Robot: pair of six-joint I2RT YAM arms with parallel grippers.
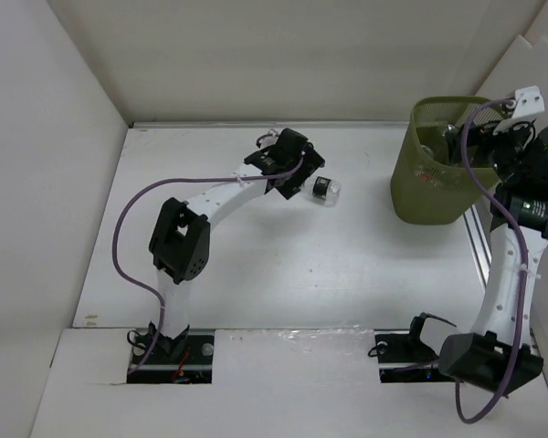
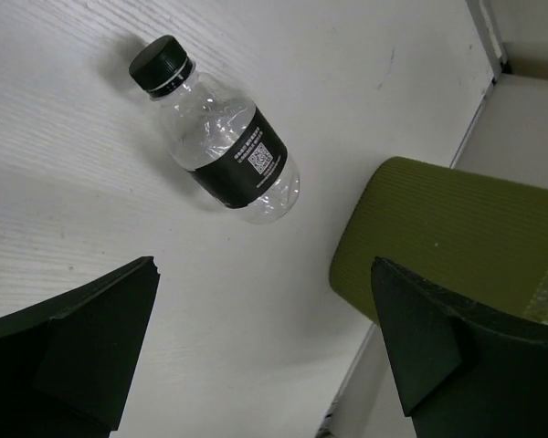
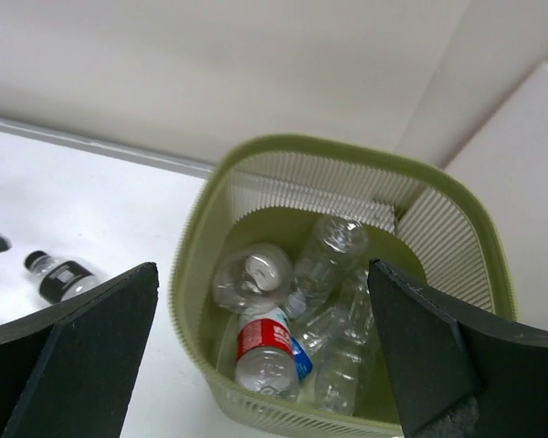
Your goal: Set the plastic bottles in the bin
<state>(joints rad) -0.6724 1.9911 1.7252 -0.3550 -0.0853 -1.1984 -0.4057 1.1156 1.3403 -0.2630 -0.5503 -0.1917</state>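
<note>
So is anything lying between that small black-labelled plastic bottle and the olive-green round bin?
No. In the top external view, only bare white tabletop separates the black-labelled clear plastic bottle from the olive-green mesh-walled plastic bin.

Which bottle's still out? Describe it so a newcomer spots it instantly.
Start at the olive-green bin at the table's far right, then look left across the white table. One small clear bottle lies on its side there, alone. Unlike those in the bin, it has a black cap and black label band.
</note>
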